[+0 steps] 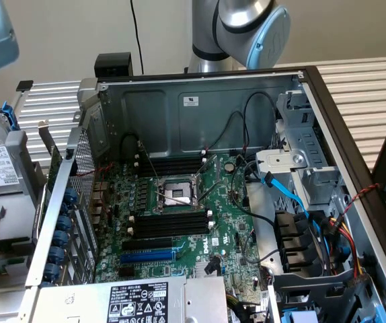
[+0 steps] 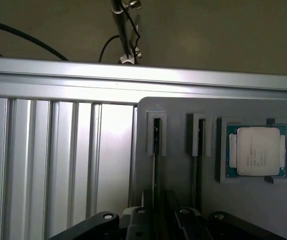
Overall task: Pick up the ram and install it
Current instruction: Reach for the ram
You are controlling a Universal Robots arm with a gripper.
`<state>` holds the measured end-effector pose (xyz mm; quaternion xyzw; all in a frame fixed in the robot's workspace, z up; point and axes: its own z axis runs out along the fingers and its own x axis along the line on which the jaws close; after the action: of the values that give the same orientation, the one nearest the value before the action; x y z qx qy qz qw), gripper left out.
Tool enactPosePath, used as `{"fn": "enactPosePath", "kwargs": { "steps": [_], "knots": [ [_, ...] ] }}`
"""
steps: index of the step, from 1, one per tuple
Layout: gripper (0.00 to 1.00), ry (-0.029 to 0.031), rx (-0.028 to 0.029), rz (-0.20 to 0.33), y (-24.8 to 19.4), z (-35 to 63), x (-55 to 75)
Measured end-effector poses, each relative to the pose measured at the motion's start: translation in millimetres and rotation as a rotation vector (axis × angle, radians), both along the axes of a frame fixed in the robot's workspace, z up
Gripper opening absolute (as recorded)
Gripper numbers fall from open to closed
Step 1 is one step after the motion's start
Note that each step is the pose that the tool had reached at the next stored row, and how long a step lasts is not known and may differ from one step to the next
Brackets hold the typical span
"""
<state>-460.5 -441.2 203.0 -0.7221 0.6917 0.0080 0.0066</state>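
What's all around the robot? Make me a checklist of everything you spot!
Surface: ribbed metal table, with a grey holder on it.
Job's things: ram standing on edge in a holder slot, a second stick in the next slot; the motherboard's black slots look empty.
Clutter: CPU in a holder recess.
Gripper: gripper open, holding nothing, nearest the ram.
Cables: blue cable and red-yellow wires inside the PC case; black cable behind the table.
Surroundings: plain wall.
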Motion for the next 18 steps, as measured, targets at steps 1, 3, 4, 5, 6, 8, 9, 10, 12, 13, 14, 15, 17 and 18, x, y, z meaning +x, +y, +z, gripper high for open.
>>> {"fn": "enactPosePath", "kwargs": {
  "steps": [1,3,4,5,6,8,9,10,12,13,14,15,17,18],
  "knots": [
    [0.24,0.0000,0.0000,0.000,0.0,0.0,0.0],
    [0.24,-0.0001,0.0000,0.000,0.0,-0.1,0.0],
    [0.24,-0.0002,0.0001,0.000,-0.1,-0.2,-0.1],
    [0.24,-0.0004,0.0002,0.000,-0.2,-0.4,-0.1],
    [0.24,-0.0003,0.0001,0.000,-0.2,-0.4,-0.1],
    [0.24,-0.0003,0.0001,0.000,-0.3,-0.4,0.0],
    [0.24,-0.0003,0.0000,0.000,-0.3,-0.3,0.0],
    [0.24,-0.0003,0.0000,0.000,-0.3,-0.3,0.0],
    [0.24,-0.0003,0.0000,0.000,-0.3,-0.3,0.0],
    [0.24,-0.0002,0.0000,0.000,-0.3,-0.3,0.0],
    [0.24,-0.0003,0.0000,0.000,-0.3,-0.3,0.0],
    [0.22,-0.0003,0.0001,0.000,-0.3,-0.3,0.0],
    [0.15,-0.0003,0.0000,0.000,-0.3,-0.3,0.0],
    [0.15,-0.0002,0.0000,0.000,-0.3,-0.3,0.0]
  ]
}}
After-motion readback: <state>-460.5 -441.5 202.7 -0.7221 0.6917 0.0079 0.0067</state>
